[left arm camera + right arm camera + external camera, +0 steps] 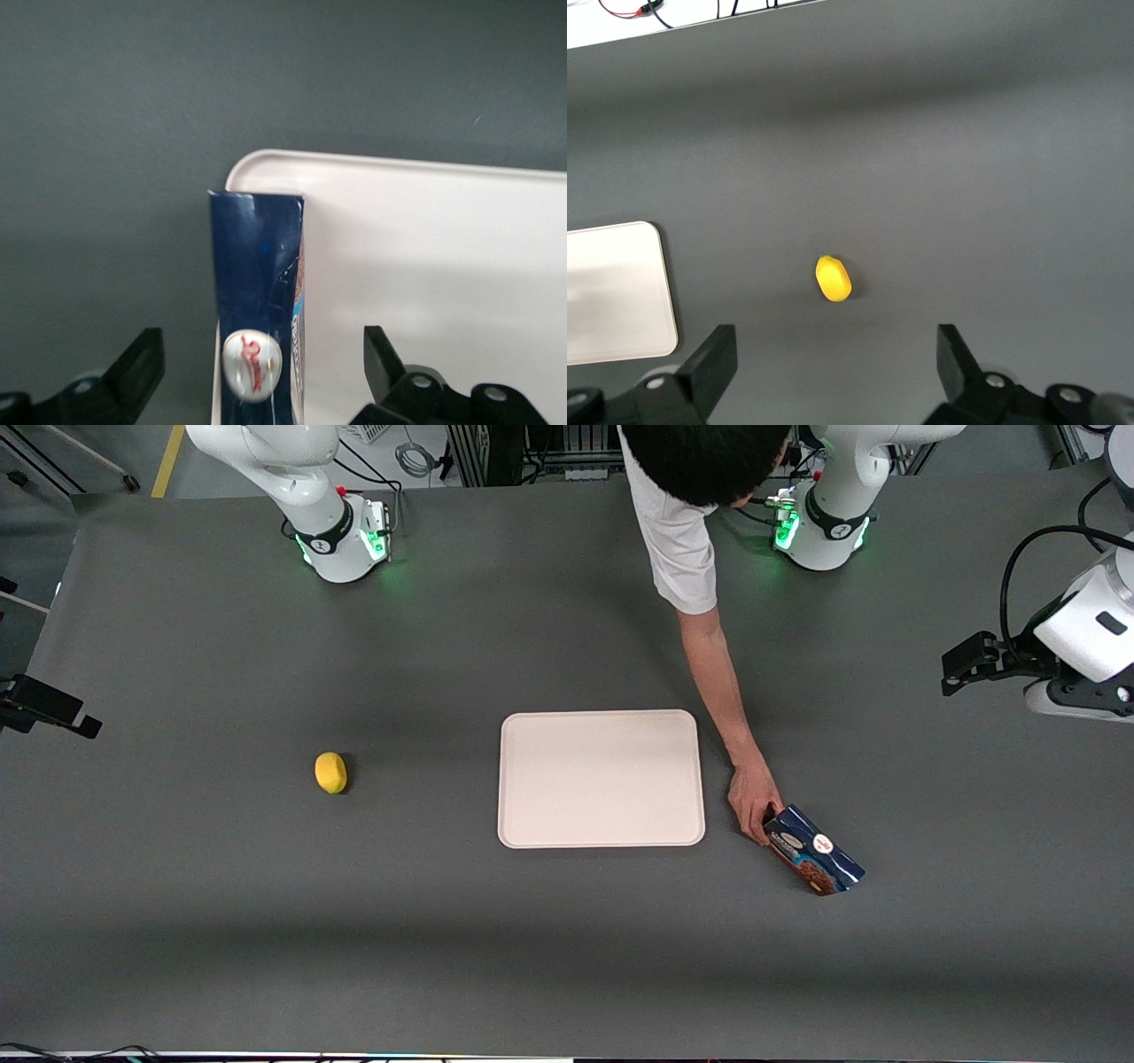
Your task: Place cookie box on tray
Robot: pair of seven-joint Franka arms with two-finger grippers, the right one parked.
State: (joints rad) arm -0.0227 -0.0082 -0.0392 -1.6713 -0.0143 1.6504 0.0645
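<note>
The dark-blue cookie box [813, 861] rests on the grey table beside the pale tray [601, 778], toward the working arm's end and slightly nearer the front camera. A person's hand [753, 802] holds one end of it. My left gripper [964, 662] hangs raised, well off toward the working arm's end, apart from the box. In the left wrist view the box [259, 292], with its round white-and-red logo, shows between my open fingers [137, 359], untouched, with the tray's corner [425, 257] by it. The gripper [261, 347] holds nothing.
A small yellow lemon-shaped object [330, 771] lies toward the parked arm's end of the table; it also shows in the right wrist view [834, 278]. The person's arm [713, 664] reaches over the table past the tray's edge.
</note>
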